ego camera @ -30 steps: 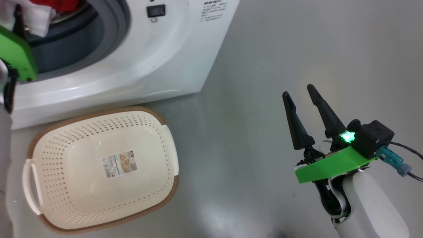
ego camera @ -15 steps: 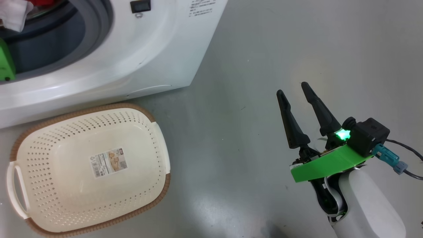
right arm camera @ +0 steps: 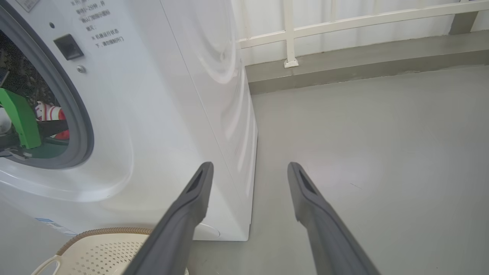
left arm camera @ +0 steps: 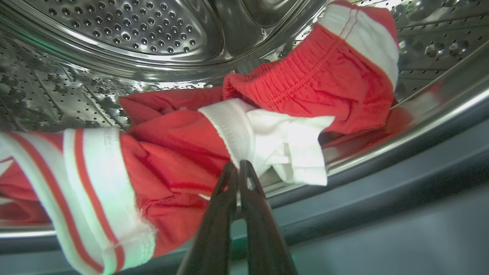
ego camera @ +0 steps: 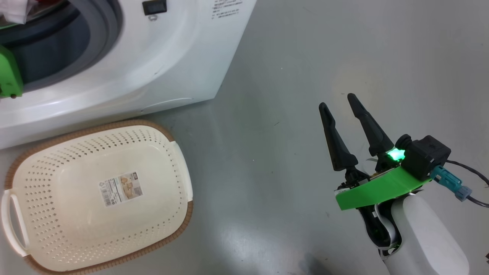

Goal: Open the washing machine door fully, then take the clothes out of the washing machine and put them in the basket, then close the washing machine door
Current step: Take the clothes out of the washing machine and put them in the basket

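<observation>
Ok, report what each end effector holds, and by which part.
Left end effector: clothes, pinched at the white hem. Right end effector: open, nothing held.

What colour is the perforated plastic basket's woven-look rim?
Brown; the basket's rim shows best in the head view.

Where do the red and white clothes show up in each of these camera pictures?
Head view: red-and-white fabric clothes, top-left corner.
Left wrist view: across the centre, in the perforated steel drum.
Right wrist view: near the left edge.
Shared landmark: grey rubber gasket.
</observation>
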Controlling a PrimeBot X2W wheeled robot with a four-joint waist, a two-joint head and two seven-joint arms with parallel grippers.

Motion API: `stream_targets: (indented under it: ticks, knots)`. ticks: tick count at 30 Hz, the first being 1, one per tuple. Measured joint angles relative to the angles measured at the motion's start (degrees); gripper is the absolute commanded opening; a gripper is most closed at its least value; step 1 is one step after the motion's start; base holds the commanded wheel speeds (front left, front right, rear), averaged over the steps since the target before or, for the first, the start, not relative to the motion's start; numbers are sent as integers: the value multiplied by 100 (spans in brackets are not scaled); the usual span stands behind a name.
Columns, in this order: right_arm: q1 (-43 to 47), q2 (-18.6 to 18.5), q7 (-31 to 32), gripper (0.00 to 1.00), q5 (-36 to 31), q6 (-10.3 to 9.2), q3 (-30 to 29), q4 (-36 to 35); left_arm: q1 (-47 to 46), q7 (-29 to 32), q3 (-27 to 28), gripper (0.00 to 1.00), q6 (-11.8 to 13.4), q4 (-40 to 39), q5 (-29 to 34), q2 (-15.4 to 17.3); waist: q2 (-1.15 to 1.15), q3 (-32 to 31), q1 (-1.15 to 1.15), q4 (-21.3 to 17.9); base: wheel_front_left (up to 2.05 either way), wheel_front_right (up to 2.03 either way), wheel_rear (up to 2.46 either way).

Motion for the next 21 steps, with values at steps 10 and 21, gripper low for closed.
stream_targets:
  ticks: [10,21]
  knots:
    - [1,1,0,100,-1,0,-44,12,51,-442,105,0,-97,22,-337,-137,0,-175,0,85,0,0,0]
    - [42,0,0,100,-73,0,-192,64,701,-784,337,0,-196,-539,-778,-443,0,-576,0,293,0,0,0]
